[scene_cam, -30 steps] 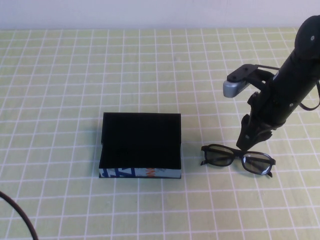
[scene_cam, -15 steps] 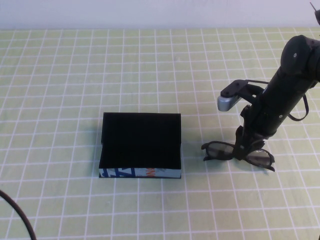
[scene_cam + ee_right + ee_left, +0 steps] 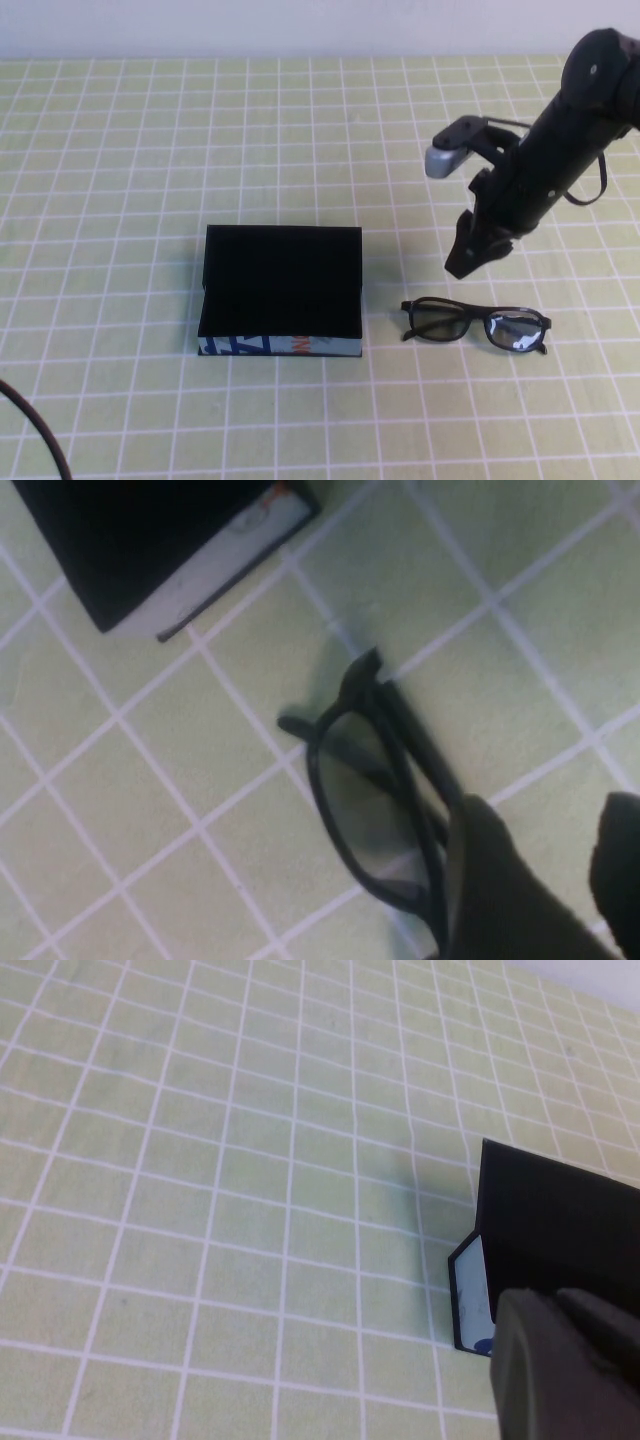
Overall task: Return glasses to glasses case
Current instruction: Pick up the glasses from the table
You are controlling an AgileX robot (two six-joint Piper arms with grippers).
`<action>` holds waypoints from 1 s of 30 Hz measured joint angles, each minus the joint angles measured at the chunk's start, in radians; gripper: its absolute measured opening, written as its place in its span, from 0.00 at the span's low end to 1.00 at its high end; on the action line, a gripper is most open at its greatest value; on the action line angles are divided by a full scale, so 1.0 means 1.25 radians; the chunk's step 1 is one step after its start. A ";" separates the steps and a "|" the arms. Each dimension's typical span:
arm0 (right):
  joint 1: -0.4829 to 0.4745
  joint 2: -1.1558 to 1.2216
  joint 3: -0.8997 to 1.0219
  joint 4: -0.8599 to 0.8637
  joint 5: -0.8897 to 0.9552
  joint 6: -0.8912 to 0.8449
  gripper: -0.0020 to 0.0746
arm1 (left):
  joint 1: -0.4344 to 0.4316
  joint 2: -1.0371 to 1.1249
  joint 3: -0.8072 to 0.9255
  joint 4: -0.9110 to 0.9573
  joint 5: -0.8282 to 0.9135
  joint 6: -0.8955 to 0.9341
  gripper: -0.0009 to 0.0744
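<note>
Glasses (image 3: 476, 325) lie flat on the bench (image 3: 120, 150), folded, lenses facing the robot's side, just to the right of the glasses case (image 3: 281, 290) and clearly apart from it, with a strip of green checked cloth between them. One lens on the right end shows a bluish glint

Glasses case sits near the middle of the bench, lid open, matte black interior up, blue-and-white patterned side with a small orange mark facing the robot. Nothing is inside that I can make out

Right tool (image 3: 468, 256) hangs above the bench, just behind the glasses on the far side and not touching them in the high view. The arm slopes down to it from the upper right, with a grey camera block mounted partway along. In the right wrist view the tool (image 3: 560, 880) has its two dark fingers (image 3: 490, 880) apart with a gap between them, nothing gripped; the glasses (image 3: 385, 800) sit right by the nearer finger, and a corner of the glasses case (image 3: 150, 550) shows beyond them

Left tool (image 3: 565, 1365): only a dark blurred bulk at the frame edge in the left wrist view, cannot tell whether it is apart or together. It is high above the bench, clear of the left end of the glasses case (image 3: 545, 1230), whose white-and-blue end face is visible. The left arm itself is out of the high view; only a black cable (image 3: 35, 430) curves across the near-left corner
</note>
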 joint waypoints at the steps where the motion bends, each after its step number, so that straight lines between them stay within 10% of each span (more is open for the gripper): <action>1: 0.000 0.000 -0.013 0.000 0.001 0.000 0.31 | 0.000 0.000 0.000 0.000 0.000 0.000 0.01; 30: 0.000 0.001 0.073 0.009 0.006 -0.016 0.39 | 0.000 0.000 0.000 0.000 0.038 0.000 0.01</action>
